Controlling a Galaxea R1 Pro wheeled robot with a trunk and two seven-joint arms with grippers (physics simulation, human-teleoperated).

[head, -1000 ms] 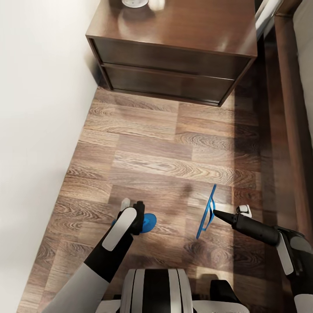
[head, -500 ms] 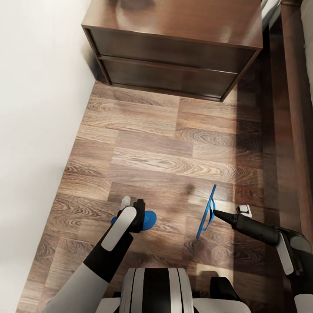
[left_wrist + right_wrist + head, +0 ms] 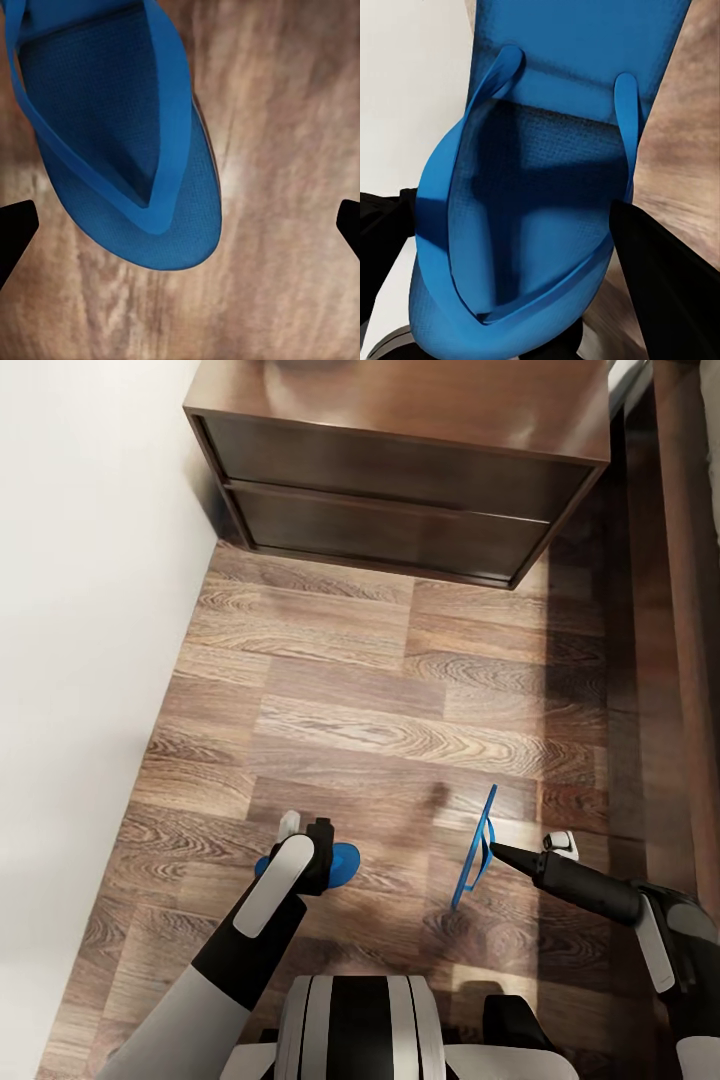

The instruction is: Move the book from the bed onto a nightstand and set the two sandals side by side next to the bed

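Right gripper (image 3: 487, 847): clamped on edge-up blue sandal (image 3: 475, 850), lower right.
Left gripper (image 3: 303, 828): fingers spread above second sandal (image 3: 120, 142), flat on floor (image 3: 380, 690).
Nightstand (image 3: 400, 470): top centre.

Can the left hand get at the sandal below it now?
Probably yes: the left hand hangs open directly over the flat sandal on the floor, with nothing between them.

Your robot's left arm (image 3: 215, 980) has a light grey upper sleeve, a black forearm and a white panel along the wrist. Your right arm (image 3: 640, 920) is dark grey-black with a white strip. The trunk (image 3: 355, 1028) shows white and black vertical stripes.
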